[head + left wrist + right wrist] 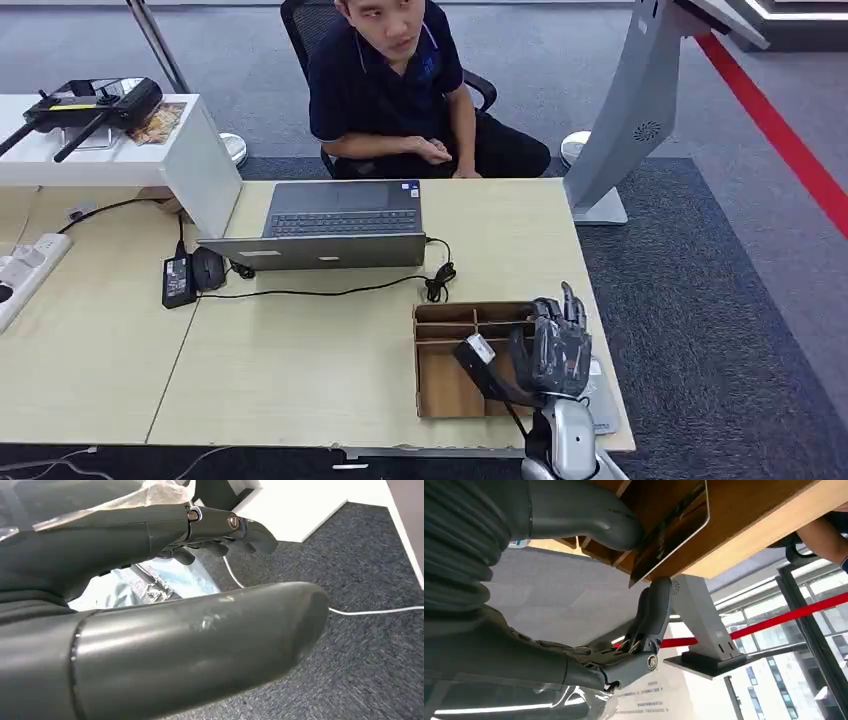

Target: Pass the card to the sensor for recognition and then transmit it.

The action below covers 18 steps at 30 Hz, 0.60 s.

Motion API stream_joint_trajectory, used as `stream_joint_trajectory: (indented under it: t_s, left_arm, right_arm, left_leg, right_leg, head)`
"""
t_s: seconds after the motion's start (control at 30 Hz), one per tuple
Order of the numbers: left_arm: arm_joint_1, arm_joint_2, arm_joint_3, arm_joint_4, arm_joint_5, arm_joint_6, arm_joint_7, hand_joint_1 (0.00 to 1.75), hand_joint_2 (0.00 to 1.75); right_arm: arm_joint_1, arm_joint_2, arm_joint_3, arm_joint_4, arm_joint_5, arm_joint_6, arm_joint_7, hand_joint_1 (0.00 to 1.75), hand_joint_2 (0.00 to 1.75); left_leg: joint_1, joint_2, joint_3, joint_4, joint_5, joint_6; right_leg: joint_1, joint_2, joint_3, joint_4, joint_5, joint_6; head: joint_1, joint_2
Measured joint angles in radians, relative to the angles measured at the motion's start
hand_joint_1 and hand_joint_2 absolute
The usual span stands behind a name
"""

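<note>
Pinching the card [674,527] between thumb and fingers [651,615], the right hand [558,345] hovers over the wooden tray [445,385] at the table's [300,370] edge. Any print on the card is unreadable. The left hand [165,625] hangs over carpet, its fingers apart and holding nothing.

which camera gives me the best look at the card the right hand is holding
The right wrist view: the card is held close up above the wooden tray, between the right hand's thumb and fingers. In the head view the hand covers it. The left wrist view faces carpet.
</note>
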Motion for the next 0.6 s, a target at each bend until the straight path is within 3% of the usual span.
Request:
stream_joint_trajectory:
  t_s: [0.3,0.33,0.6]
  left_arm:
    - [0.0,0.0,0.0,0.0,-0.001,0.0,0.0,0.0,0.0]
    - [0.0,0.0,0.0,0.0,-0.001,0.0,0.0,0.0,0.0]
    - [-0.001,0.0,-0.001,0.0,-0.001,0.0,0.0,0.0,0.0]
  right_arm:
    - [-0.001,0.0,0.013,0.0,-0.002,0.0,0.0,0.89,1.75]
    - [-0.001,0.0,0.014,0.0,-0.002,0.0,0.0,0.98,1.75]
    - [-0.002,0.0,0.019,0.0,-0.002,0.0,-0.003,1.08,1.75]
  left_leg:
    - [0.0,0.0,0.0,0.0,0.0,0.0]
    - [0.0,0.0,0.0,0.0,0.0,0.0]
    - [0.0,0.0,0.0,0.0,0.0,0.0]
  right_leg:
    - [0.0,0.0,0.0,0.0,0.0,0.0]
    - [0.0,0.0,0.0,0.0,0.0,0.0]
    - [0.0,0.0,0.0,0.0,0.0,0.0]
  head:
    - [0.0,0.0]
    - [0.0,0.0]
    - [0.0,0.0]
